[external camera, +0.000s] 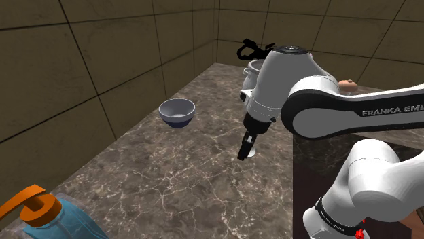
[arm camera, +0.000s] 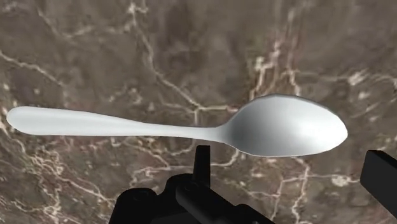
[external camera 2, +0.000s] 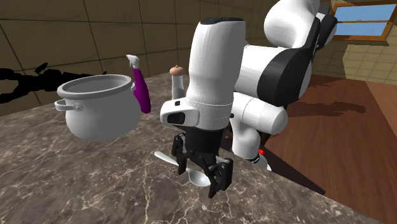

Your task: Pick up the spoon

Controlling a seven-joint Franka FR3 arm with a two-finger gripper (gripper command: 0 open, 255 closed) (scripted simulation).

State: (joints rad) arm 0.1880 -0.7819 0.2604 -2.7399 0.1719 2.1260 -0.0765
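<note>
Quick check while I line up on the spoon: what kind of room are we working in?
Most likely a kitchen: a dark veined stone countertop carries a white cooking pot, a bowl and the spoon, and the wall behind it is laid in large tiles.

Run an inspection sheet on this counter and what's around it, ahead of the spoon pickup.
Surface: dark veined marble counter.
Job's things: pale spoon, lying flat on the counter, not gripped.
Clutter: blue-and-white bowl; white two-handled pot; purple spray bottle behind the pot; clear blue soap bottle with an orange pump top.
Grippers: pincer open, low over the spoon, its fingers either side of the bowl end, not closed on it.
Cables: nothing seen.
Surroundings: tiled walls; wooden floor; window.
</note>
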